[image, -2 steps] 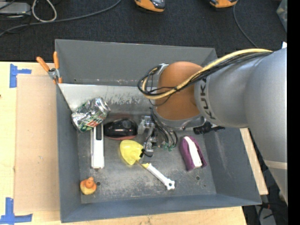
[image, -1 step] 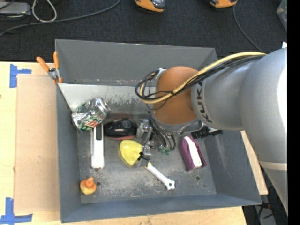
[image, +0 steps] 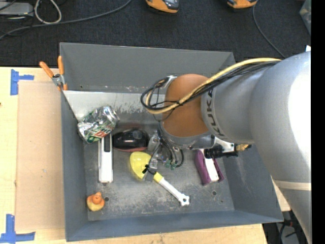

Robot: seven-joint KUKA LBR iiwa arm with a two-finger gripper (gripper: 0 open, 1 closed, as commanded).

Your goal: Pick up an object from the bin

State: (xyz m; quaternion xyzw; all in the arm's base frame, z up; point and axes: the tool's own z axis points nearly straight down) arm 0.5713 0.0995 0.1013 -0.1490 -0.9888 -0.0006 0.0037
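your gripper (image: pixel 155 162) hangs low near the middle of the bin (image: pixel 152 65), tucked under the arm's orange cover, and the thing closest to it is the yellow-headed tool (image: pixel 138 165) just to its left in the camera view. its tip seems to sit at the right edge of the yellow head, about where the white handle (image: pixel 171 188) leaves it. that handle is the tool's long axis, slanting down and to the right toward the front wall, so judge your closing line across the slant, not along it. you cannot tell how wide the claw stands, nor whether it has hold of anything; cables and the cover hide that. just behind the yellow head lies a black rounded object (image: pixel 130 139), near enough to be nudged. a white bar (image: pixel 105 159) lies upright in the view further left, a crushed can (image: pixel 97 124) beyond it, a purple piece (image: pixel 205 168) to the right, and a small orange thing (image: pixel 95 202) well apart in the front left corner.
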